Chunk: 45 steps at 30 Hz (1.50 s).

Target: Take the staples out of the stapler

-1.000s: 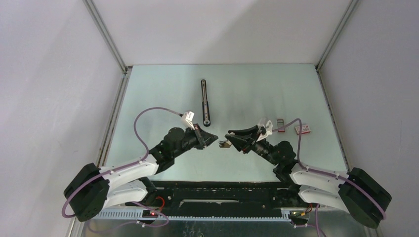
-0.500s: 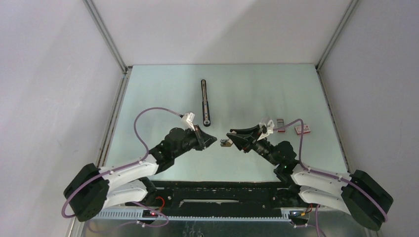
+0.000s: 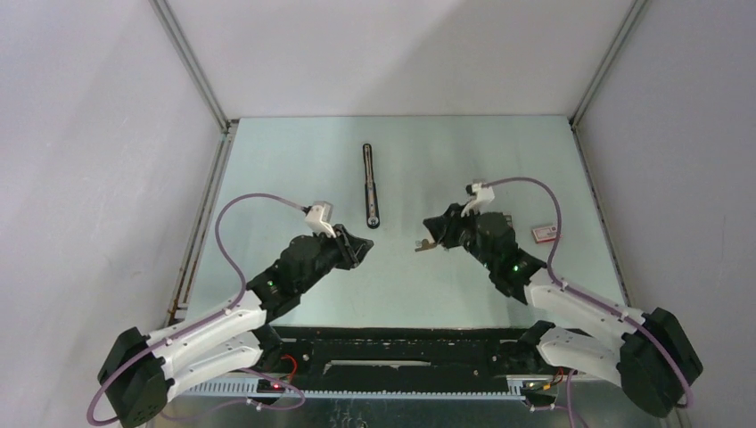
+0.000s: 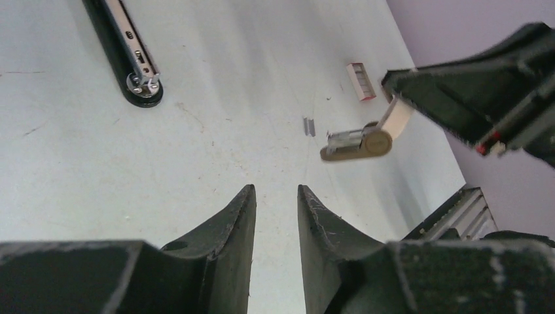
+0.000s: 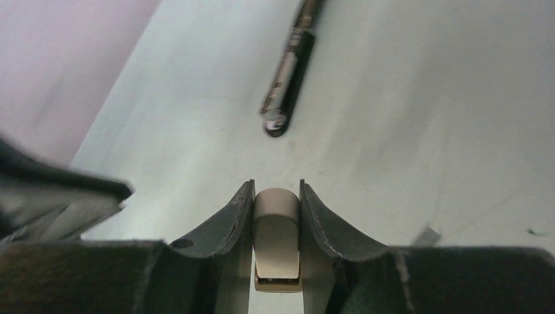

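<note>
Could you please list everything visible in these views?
Long, thin black stapler bar with silvery line: one, black, far middle of table.
Short silvery metal strip: one, silver, mid-table.
Beige piece with silvery metal end: one, beige, held in right claw.
Small red-and-white box: one, table's right side.
Small red-rimmed grey tray: one, beside that box.
Pale green table: one.
Left claw: one, black, open, empty.
Right claw: one, black, shut on beige piece.

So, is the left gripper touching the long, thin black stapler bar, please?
Apart: the left wrist view shows a wide gap between the left gripper and the stapler bar.
</note>
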### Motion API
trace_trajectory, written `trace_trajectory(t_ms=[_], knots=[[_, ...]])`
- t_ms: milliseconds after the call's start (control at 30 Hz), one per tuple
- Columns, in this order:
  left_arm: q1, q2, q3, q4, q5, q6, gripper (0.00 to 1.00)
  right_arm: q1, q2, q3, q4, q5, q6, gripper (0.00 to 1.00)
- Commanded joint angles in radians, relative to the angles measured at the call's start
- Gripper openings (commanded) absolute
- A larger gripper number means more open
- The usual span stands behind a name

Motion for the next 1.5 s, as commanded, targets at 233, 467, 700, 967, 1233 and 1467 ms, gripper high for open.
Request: trace_trajectory(t_ms=[233, 467, 700, 967, 1233, 1467], knots=[[-0.004, -0.036, -0.001, -0.028, -0.05, 0.016, 0.32, -0.382, 0.321, 0.143, -0.291, -0.577, 0.5, 0.0], [-0.004, -0.049, -0.013, -0.029, -0.05, 0.008, 0.3, -0.398, 0.381, 0.115, -0.192, -0.627, 0.585, 0.0], [-0.004, -0.042, -0.015, -0.02, -0.044, 0.007, 0.27, -0.42, 0.376, 0.066, -0.153, -0.599, 0.68, 0.0], [-0.004, -0.038, -0.02, -0.011, -0.032, -0.004, 0.23, -0.432, 0.307, -0.209, 0.247, -0.492, 1.101, 0.0], [-0.004, -0.052, -0.035, -0.009, -0.043, -0.014, 0.22, -0.433, 0.146, -0.313, 0.204, -0.353, 1.213, 0.0], [-0.004, -0.033, -0.026, -0.002, -0.029, -0.014, 0.21, -0.446, -0.021, -0.322, 0.069, -0.282, 1.228, 0.0]])
